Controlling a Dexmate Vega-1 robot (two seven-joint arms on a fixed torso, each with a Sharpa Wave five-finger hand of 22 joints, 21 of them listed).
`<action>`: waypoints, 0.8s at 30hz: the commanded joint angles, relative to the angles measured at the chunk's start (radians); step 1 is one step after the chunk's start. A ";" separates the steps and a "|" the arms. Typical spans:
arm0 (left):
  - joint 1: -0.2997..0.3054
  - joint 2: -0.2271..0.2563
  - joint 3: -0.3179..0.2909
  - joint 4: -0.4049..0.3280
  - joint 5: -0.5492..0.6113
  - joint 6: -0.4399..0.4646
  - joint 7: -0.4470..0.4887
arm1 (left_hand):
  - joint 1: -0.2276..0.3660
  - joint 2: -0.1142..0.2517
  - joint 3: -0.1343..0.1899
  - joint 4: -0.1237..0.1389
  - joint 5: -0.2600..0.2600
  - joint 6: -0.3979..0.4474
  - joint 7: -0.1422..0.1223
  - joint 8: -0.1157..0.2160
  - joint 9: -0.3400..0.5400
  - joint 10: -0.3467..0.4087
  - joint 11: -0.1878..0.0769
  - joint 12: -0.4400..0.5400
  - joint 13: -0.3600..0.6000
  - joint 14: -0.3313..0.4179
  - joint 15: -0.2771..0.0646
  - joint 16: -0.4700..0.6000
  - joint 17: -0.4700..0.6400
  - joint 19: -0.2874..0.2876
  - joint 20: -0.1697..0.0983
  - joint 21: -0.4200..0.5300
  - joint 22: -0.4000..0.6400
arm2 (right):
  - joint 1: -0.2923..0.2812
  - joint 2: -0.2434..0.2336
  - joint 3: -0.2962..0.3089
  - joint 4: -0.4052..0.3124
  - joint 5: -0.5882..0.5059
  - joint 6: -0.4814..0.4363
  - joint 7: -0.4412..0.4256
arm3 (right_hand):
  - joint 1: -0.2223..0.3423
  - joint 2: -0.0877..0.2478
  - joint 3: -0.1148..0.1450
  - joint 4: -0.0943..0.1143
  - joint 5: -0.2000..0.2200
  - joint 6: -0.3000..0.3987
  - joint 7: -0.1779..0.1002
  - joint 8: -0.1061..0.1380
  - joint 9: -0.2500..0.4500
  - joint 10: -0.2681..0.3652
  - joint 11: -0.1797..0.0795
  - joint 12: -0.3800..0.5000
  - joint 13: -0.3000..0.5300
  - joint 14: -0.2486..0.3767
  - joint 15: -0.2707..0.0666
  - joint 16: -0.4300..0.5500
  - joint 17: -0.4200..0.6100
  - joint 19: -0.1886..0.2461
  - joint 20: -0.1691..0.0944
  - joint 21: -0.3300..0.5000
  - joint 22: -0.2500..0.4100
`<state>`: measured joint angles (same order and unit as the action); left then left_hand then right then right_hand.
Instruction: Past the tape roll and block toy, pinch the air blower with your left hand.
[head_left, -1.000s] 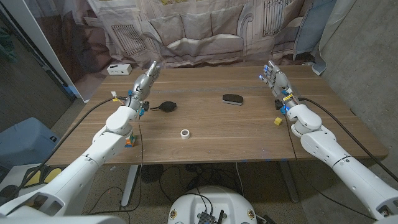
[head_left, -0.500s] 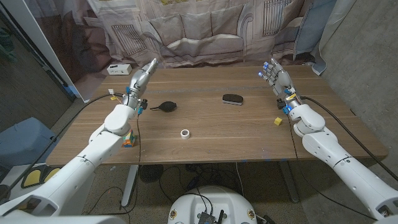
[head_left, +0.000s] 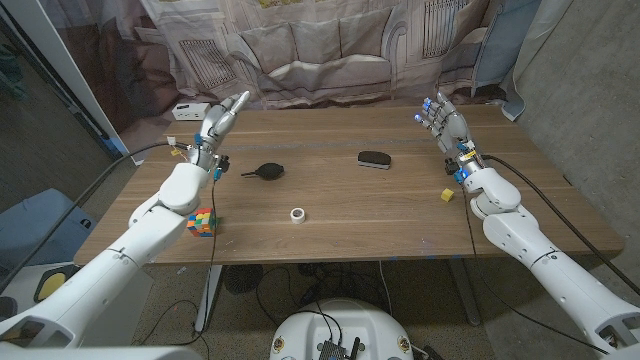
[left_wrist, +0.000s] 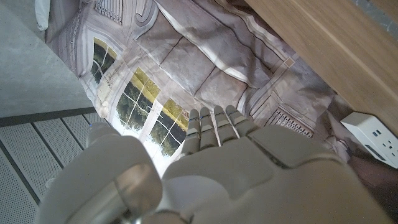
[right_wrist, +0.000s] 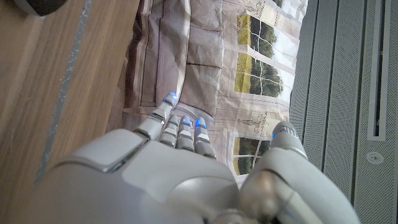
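Observation:
The black air blower (head_left: 267, 171) lies on the wooden table (head_left: 340, 215), left of centre, its nozzle pointing left. A small white tape roll (head_left: 298, 214) sits nearer the front edge. The multicoloured block toy (head_left: 203, 222) stands by the left front edge beside my left forearm. My left hand (head_left: 220, 120) hovers over the far left of the table, fingers stretched out and together, empty, up and left of the blower. Over the far right my right hand (head_left: 441, 120) is held up with fingers spread, holding nothing. Both wrist views show straight fingers (left_wrist: 214, 127) (right_wrist: 177, 127) against the curtain.
A black oval object (head_left: 374, 159) lies right of centre. A small yellow cube (head_left: 447, 195) sits near my right forearm. A white power strip (head_left: 192, 110) (left_wrist: 375, 138) rests at the far left corner. A printed curtain (head_left: 330, 50) hangs behind the table.
My left arm has swung left and toward the far edge, away from the blower, uncovering the block toy. The right arm has stayed put.

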<state>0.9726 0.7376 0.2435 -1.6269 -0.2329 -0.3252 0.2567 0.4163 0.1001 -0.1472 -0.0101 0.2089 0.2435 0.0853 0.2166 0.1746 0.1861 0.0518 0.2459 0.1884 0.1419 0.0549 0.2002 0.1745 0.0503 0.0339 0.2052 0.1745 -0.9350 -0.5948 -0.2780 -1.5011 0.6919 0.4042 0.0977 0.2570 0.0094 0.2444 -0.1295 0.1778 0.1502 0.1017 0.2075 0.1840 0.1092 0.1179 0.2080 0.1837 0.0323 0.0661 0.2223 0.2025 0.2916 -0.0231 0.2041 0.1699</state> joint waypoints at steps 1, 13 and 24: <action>-0.013 0.023 -0.002 -0.021 0.125 0.042 0.067 | 0.018 -0.001 0.000 -0.013 -0.003 0.017 -0.004 0.004 0.005 0.022 -0.012 0.006 0.006 0.019 -0.007 0.009 0.003 0.013 0.002 0.007 0.002 | -0.024 -0.009 0.010 -0.024 -0.013 0.006 -0.027 | 0.002 -0.007 -0.003 -0.003 0.005 0.008 0.001 0.007 0.002 0.009 0.004 0.006 0.003 0.004 0.006 0.004 0.001 0.007 0.002 0.003 0.002; -0.009 0.046 0.007 -0.045 0.223 0.089 0.107 | 0.095 0.025 0.041 -0.056 -0.009 0.046 -0.009 0.001 0.007 0.048 -0.017 0.003 0.007 0.058 -0.021 0.007 0.002 0.075 0.006 0.017 0.001 | -0.058 -0.021 0.027 -0.063 -0.011 -0.007 -0.061 | 0.002 -0.006 -0.004 -0.002 0.005 0.013 0.002 0.006 0.002 0.014 0.009 0.006 0.004 0.004 0.009 0.002 0.002 0.005 0.005 0.000 0.002; 0.012 0.102 0.005 -0.124 0.290 0.218 0.108 | 0.250 0.019 0.110 -0.149 -0.005 0.071 -0.032 -0.003 0.009 0.078 -0.041 -0.003 0.008 0.090 -0.042 -0.002 0.000 0.135 0.007 0.017 0.001 | -0.083 -0.038 0.041 -0.098 -0.011 -0.022 -0.080 | 0.003 -0.004 -0.004 -0.002 0.006 0.014 0.002 0.005 0.002 0.015 0.009 0.004 0.004 0.005 0.008 0.001 0.002 0.005 0.008 -0.001 0.002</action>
<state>0.9688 0.7933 0.2465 -1.6891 -0.0497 -0.2525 0.3456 0.6457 0.1276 -0.0407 -0.1446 0.2033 0.2992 0.0547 0.2166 0.1795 0.2479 0.0151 0.2459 0.1932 0.2184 0.0142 0.2002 0.1719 0.1708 0.0389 0.2152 0.1730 -0.9820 -0.6128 -0.2569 -1.5517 0.6816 0.3962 0.0389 0.2570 0.0095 0.2444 -0.1295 0.1777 0.1555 0.1072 0.2114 0.1838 0.1181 0.1270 0.2079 0.1836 0.0322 0.0661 0.2223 0.2023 0.2914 -0.0231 0.2041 0.1698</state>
